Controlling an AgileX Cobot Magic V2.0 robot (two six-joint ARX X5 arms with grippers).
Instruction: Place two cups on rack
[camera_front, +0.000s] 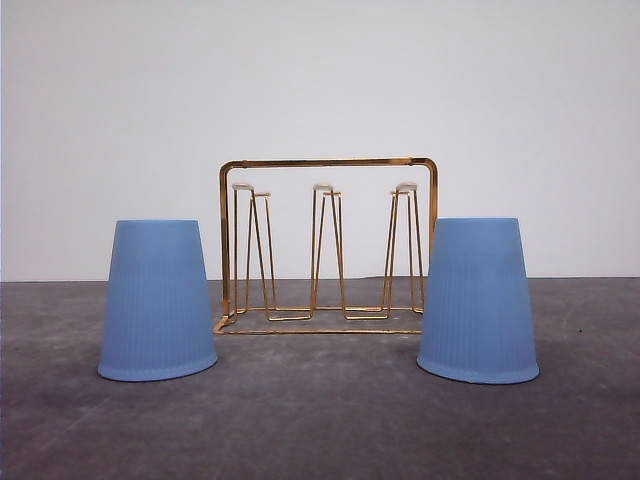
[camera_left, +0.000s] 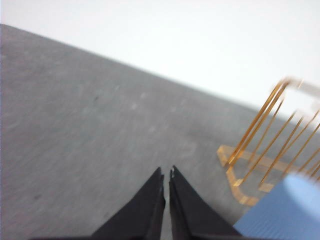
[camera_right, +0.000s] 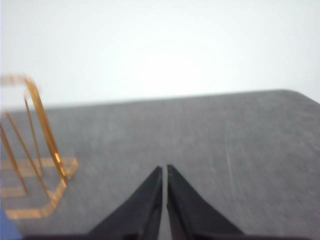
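Two light-blue ribbed cups stand upside down on the grey table, the left cup and the right cup, one on each side of the gold wire rack. The rack's white-tipped prongs are bare. In the left wrist view my left gripper is shut and holds nothing, over bare table, with the rack and a corner of the left cup off to its side. My right gripper is also shut on nothing, with the rack's end beside it and a sliver of the right cup at the picture's edge.
The grey table runs back to a plain white wall. Bare table lies in front of both cups and beyond the rack's ends.
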